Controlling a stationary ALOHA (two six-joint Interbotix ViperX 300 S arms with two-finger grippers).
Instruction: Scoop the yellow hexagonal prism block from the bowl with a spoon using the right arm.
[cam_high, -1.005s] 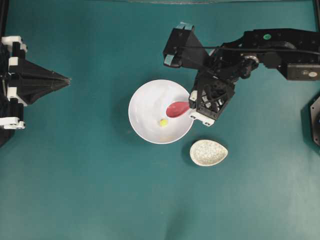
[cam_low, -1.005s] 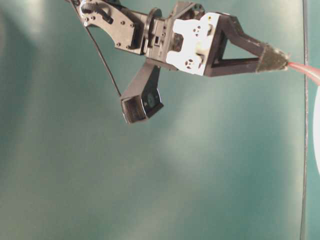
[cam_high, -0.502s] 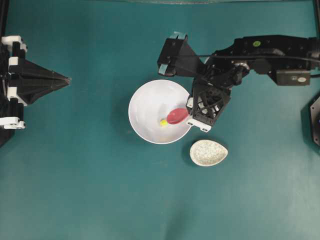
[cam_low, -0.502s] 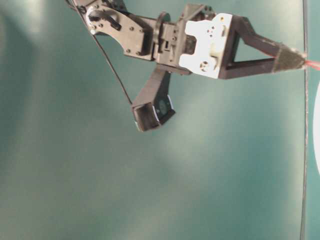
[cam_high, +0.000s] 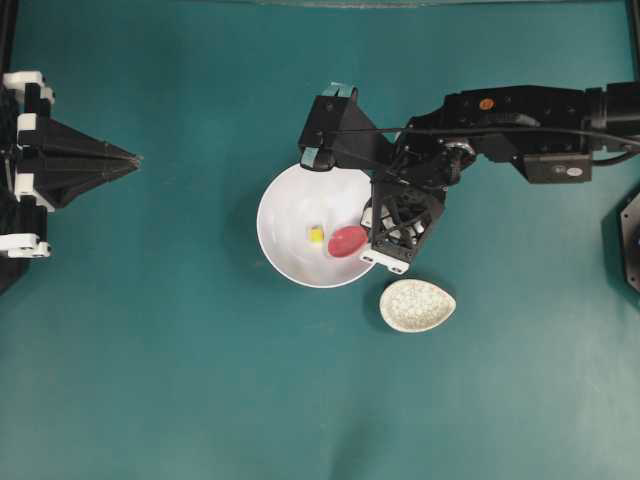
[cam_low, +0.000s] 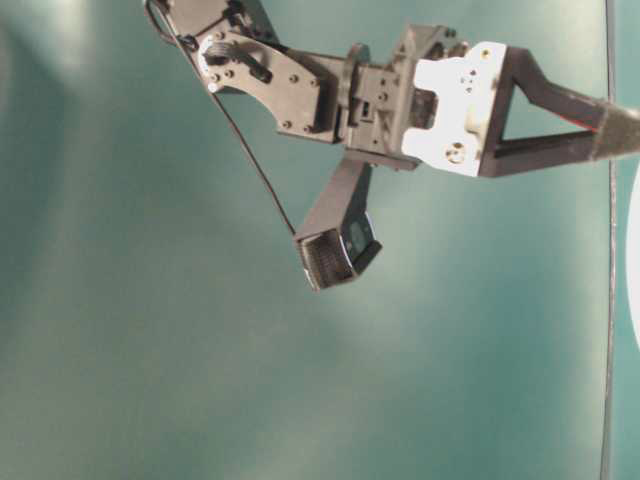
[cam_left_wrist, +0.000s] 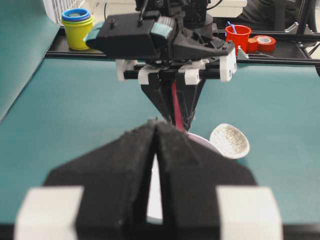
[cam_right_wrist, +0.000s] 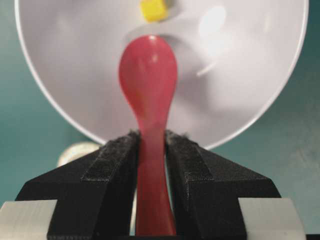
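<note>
Right gripper clamps spoon handle; scoop inside bowl.
Yellow block lies just beyond scoop tip, not touching; left gripper clenched, holding nothing.

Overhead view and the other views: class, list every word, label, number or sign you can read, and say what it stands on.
None can be read.
Right arm: an orange dot and a pale label, too small to read.
Red cup, tape roll and stacked cups: no print visible.
</note>
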